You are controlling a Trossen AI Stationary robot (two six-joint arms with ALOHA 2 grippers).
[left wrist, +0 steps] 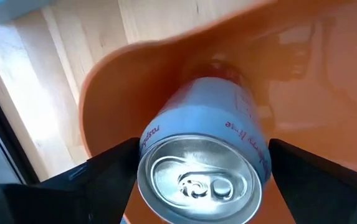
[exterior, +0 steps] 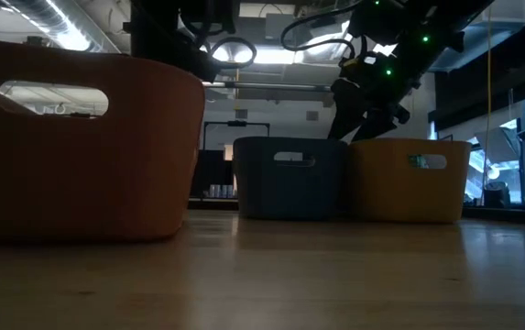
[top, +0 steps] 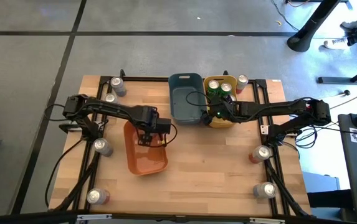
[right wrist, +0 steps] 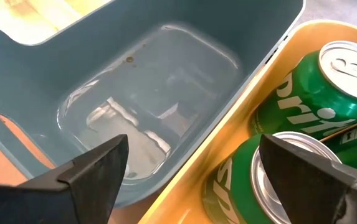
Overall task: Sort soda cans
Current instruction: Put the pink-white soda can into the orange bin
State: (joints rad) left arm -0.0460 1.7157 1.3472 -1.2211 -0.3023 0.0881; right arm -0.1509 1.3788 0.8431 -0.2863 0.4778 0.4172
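While my left end effector [left wrist: 197, 180] hangs over the orange bin [top: 146, 149] at about 8 o'clock on the bench [top: 215, 162], it's releasing a pale soda can [left wrist: 206, 155]. My right end effector [right wrist: 190, 177] sits released over the yellow bin [right wrist: 228, 155] at 1 o'clock, green cans [right wrist: 318, 87] inside; other cans [top: 264, 153] ring the bench edges.

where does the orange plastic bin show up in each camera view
High view: the orange plastic bin lies left of centre on the wooden table, under the left gripper.
Low view: it fills the left side, nearest the camera.
Left wrist view: its inside lies behind the pale can that the left gripper is releasing.
Right wrist view: not clearly in it.
Shared landmark: the grey-blue bin, beside the yellow bin.
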